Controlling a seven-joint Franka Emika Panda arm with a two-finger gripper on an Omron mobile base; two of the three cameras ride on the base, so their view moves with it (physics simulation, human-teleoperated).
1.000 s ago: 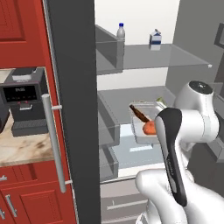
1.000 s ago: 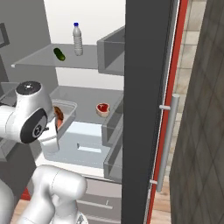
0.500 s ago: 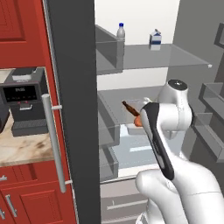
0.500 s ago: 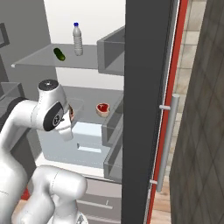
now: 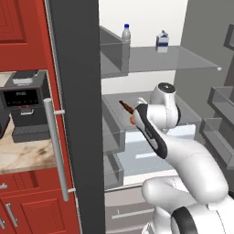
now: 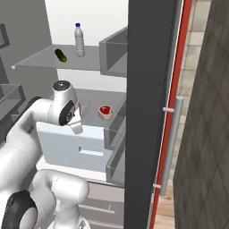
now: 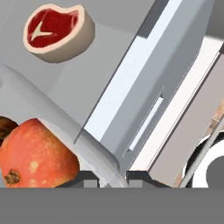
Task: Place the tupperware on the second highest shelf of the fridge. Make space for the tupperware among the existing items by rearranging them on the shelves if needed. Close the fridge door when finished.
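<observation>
Clamping a clear tupperware (image 7: 94,151) wall (pomegranate (image 7: 37,153) inside), gripper (image 7: 111,177) closed; steak (image 7: 59,31) nearby

2 bottles (image 5: 126,33), 1 carton (image 5: 162,41), 1 steak (image 7: 58,31), 1 pomegranate (image 7: 37,156)

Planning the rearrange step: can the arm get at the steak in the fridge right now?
Probably not yet: the end effector is shut on the tupperware, though the steak lies unobstructed close ahead.
</observation>
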